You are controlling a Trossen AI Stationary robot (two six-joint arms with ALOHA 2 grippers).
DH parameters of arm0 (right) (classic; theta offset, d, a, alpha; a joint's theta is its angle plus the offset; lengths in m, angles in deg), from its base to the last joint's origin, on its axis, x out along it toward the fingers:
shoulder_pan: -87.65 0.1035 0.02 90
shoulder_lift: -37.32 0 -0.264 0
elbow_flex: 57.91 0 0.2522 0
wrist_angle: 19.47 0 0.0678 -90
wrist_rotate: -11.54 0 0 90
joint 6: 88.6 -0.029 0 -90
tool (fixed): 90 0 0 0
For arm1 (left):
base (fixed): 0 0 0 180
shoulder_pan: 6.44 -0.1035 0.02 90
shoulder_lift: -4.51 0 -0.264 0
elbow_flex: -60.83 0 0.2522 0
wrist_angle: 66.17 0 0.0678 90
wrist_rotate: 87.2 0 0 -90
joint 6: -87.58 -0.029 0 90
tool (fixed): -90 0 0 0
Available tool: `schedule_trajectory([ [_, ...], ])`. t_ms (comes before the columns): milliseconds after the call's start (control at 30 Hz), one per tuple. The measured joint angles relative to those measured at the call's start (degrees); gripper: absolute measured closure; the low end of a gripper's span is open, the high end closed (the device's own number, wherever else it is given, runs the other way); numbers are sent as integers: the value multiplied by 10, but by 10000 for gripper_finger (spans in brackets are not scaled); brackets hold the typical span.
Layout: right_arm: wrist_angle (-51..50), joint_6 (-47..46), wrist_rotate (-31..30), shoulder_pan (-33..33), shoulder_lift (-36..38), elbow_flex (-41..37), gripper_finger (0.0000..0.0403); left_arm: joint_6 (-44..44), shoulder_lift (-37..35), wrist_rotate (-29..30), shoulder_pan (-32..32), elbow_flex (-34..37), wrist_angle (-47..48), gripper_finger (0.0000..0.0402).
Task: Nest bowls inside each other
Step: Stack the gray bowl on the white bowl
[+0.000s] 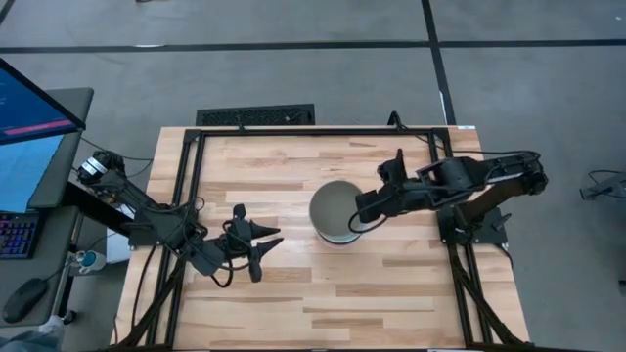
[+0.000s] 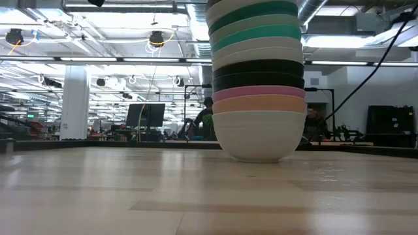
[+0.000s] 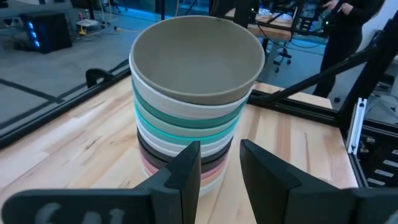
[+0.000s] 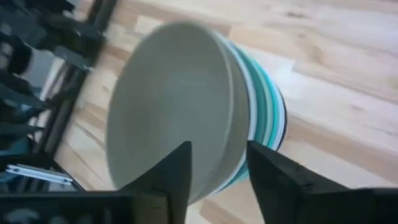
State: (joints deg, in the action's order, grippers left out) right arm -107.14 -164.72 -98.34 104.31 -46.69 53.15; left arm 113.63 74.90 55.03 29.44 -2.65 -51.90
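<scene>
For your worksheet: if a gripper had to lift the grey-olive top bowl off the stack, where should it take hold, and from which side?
Probably the rim of the top bowl, coming from above with one finger inside and one outside. It sits upright and open, and only its lip stands clear of the stack.

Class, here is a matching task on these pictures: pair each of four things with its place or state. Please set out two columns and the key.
Column 1
1. grey-olive bowl
2. white bowl
3. left gripper
4. right gripper

Column 2
A. bottom of the stack, on the table
B. open, apart from the stack
C. top of the stack
D. at the stack's rim

Pairs: 1-C, 2-A, 3-B, 4-D
</scene>
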Motion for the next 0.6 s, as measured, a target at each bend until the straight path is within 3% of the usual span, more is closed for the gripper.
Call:
schedule_trajectory([
  [133, -2, -3, -32, 1, 17, 0, 201, -2, 0, 0, -7, 0, 2, 299],
  [267, -27, -25, -58, 2, 42, 1, 202, -2, 0, 0, -21, 0, 5, 299],
  [433, -110, -63, -43, 1, 38, 0, 257, -1, 0, -41, -49, 0, -3, 299],
  [600, -102, -55, -38, 2, 29, 0, 344, 13, 0, -106, -79, 0, -1, 299],
])
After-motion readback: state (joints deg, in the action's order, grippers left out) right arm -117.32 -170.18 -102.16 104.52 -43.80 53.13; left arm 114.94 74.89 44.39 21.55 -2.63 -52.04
